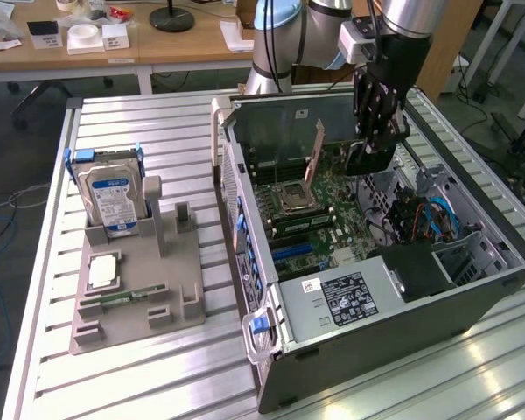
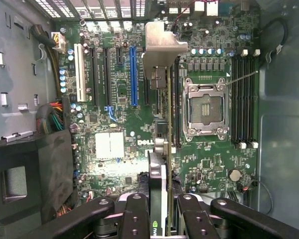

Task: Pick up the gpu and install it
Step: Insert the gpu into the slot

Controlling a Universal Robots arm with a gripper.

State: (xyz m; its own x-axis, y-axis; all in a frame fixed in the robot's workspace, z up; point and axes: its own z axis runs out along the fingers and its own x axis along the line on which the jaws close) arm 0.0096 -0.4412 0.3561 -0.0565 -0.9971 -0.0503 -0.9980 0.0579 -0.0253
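Black gripper fingers [image 2: 134, 214] fill the foreground of the wrist view, partly closed and pinching the gpu [image 2: 159, 172] by its two flat faces, one finger pair on each side. From across the room, the gripper [image 1: 374, 131] hangs inside the open computer case [image 1: 402, 306] with the dark gpu [image 1: 367, 159] clamped beneath it, above the green motherboard [image 1: 306, 219] and apparently not yet seated. Seen edge-on from the wrist, the card stands on its thin edge. Its long axis runs in line with the expansion slots, and its silver end bracket [image 2: 162, 45] leads toward the rear wall of the case. It sits between the blue slot [image 2: 133, 74] and the processor socket [image 2: 205, 107], closer to the slot. By its looks the card should handle as a stiff, fairly light board, though a fragile one. Its circuit side and contact edge would not take kindly to squeezing or scraping. A hold across the cooler body near the upper edge, as here, seems the sound place. Off to the exterior view's left, a hard drive [image 1: 114, 197] stands upright in a grey parts holder [image 1: 136, 289] on the slatted table [image 1: 157, 385], well apart from the work.
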